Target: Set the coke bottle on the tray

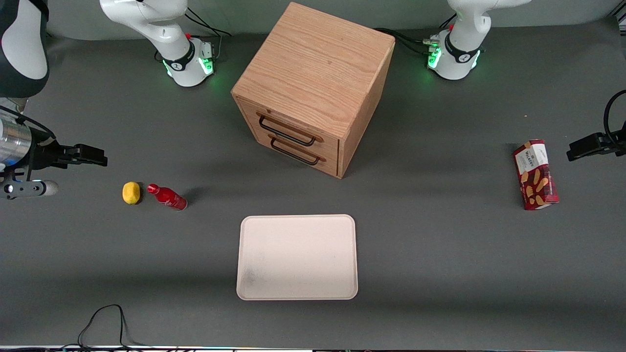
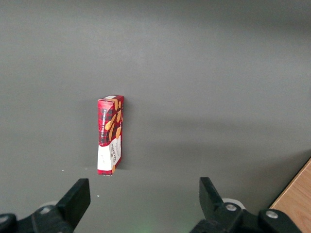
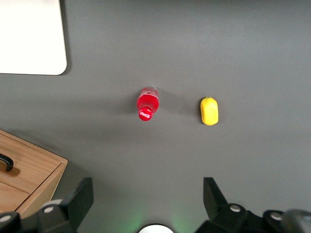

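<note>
Nearest the front camera, the tray (image 1: 297,256) lies bare. At its ten o'clock the coke bottle (image 1: 167,196) stands beside a lemon (image 1: 131,192). Higher, the gripper (image 3: 148,201) hovers, fingers spread: approach step, descent next.

A lab: arms bolted to a gray table (image 1: 440,254), cables trailing.

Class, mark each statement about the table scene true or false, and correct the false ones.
1. The coke bottle already lies on the tray. False: it stands on the table beside the lemon.
2. The gripper is open and holds nothing. True.
3. Both cabinet drawers are pulled out. False: both are closed.
4. The snack box lies toward the parked arm's end of the table. True.
</note>
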Robot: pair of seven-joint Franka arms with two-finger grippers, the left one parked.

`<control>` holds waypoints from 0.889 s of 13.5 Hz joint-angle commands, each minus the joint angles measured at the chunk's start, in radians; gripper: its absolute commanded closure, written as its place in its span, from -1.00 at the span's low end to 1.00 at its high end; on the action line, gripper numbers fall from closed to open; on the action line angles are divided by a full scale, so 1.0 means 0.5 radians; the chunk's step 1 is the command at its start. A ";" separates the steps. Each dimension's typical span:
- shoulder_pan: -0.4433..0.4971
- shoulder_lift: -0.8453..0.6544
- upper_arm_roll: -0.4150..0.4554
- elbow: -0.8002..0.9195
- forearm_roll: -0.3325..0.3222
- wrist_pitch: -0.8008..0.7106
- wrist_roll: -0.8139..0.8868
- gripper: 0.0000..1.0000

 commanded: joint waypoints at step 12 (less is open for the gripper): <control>-0.028 0.005 0.038 0.078 0.002 -0.160 0.065 -1.00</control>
